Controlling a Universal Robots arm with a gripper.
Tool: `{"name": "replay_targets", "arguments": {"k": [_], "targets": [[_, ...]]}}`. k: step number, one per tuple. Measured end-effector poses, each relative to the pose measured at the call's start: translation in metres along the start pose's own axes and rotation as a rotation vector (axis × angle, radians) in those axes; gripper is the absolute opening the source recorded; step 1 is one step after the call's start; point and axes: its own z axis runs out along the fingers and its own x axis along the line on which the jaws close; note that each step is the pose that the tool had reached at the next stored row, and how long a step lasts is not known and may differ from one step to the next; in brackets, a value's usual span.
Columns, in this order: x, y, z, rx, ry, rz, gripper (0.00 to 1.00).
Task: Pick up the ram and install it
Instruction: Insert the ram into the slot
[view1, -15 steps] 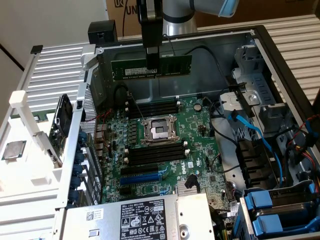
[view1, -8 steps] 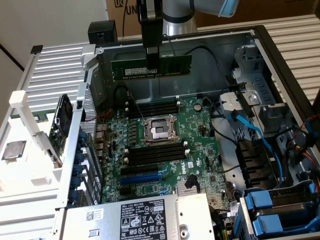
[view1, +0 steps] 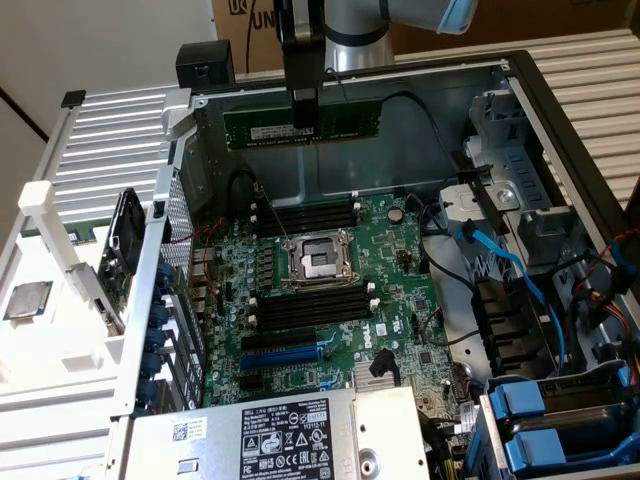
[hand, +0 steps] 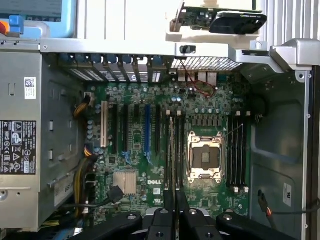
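While the gripper (view1: 304, 132) pinches the ram (view1: 350, 125) at its middle, the green stick hangs level above the open computer case (view1: 520, 90), away from the far metal wall and well above the motherboard (view1: 340, 340). Below it, 2 banks of black memory slots (view1: 310, 308) flank the processor socket (view1: 318, 262). A black cable (view1: 430, 115) loops just past the ram's end on the exterior view's right, and blue cables (view1: 500, 265) lie beside the board. The exterior view shows a loose processor chip (view1: 27, 298) outside the case. The wrist view looks straight down past the dark fingers (hand: 181, 202) and adds a blue expansion slot (hand: 147, 127), a small heatsink (hand: 125, 181) and a red wire (hand: 197, 82).
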Motion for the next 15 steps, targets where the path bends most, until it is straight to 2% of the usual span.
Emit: {"name": "replay_targets", "arguments": {"k": [2, 3, 6, 7, 8, 9, 10, 13, 15], "targets": [[-0.003, 0.0005, 0.001, 0.0027, -0.0021, 0.0, 0.13], [-0.009, 0.0011, 0.0029, 0.0047, -0.003, 0.0, 0.13], [-0.022, 0.0017, 0.0074, 0.0061, -0.0032, 0.0, 0.13], [-0.03, 0.002, 0.0111, 0.0063, -0.0033, 0.0, 0.13], [-0.037, 0.0052, 0.0169, 0.0122, -0.0035, -0.001, 0.13], [-0.036, 0.0071, 0.0192, 0.0189, -0.0033, -0.001, 0.13], [-0.036, 0.0078, 0.0206, 0.0215, -0.0033, -0.001, 0.13], [-0.036, 0.008, 0.0233, 0.0232, -0.0032, -0.001, 0.13], [-0.036, 0.0078, 0.0301, 0.0254, -0.0031, -0.001, 0.13]]}}
